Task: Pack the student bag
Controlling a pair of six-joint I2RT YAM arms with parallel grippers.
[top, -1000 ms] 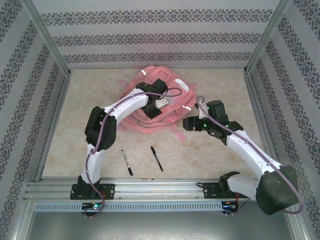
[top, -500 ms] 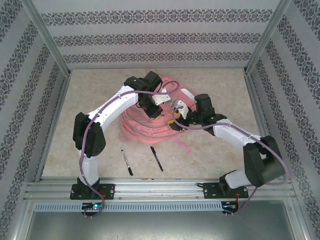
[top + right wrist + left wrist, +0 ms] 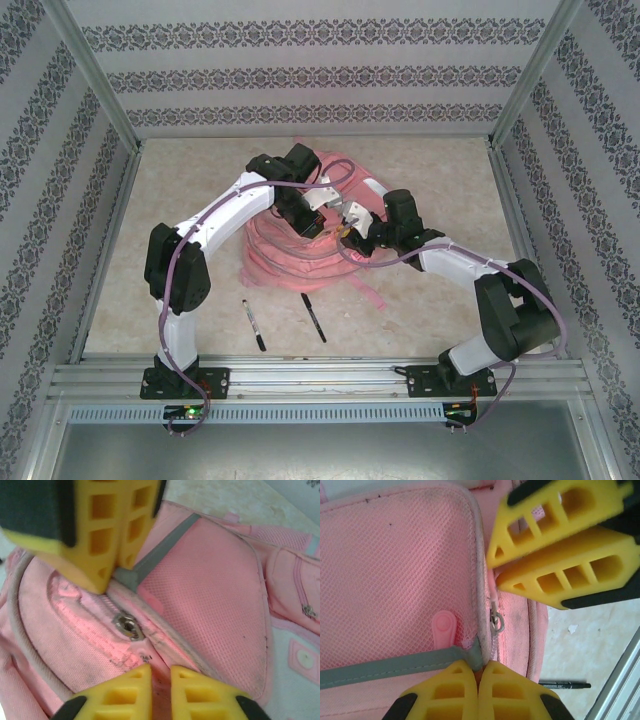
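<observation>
Insp. notes, top view: student bag (image 3: 296,252) lay at table (image 3: 180,190) centre, toward the far side, crumpled, with both arms reaching over it. L gripper (image 3: 322,204) and R gripper (image 3: 349,229) sat close together on the bag's middle part.

L wrist cam: L gripper (image 3: 479,668) fingers were pressed together, nipping the bag at the zip seam where the grey strip (image 3: 395,664) ended. Metal zip pull (image 3: 496,622) hung just above the tips, w/ a pink round tab (image 3: 443,630) beside it on the mesh panel. R gripper (image 3: 494,569) tips met the same seam further along.

R wrist cam: R gripper (image 3: 161,674) fingers were nearly together, w/ pink fabric pinched between them.

Two black pens (image 3: 254,326) (image 3: 314,317) lay on the table near the arm bases, apart from the bag.
</observation>
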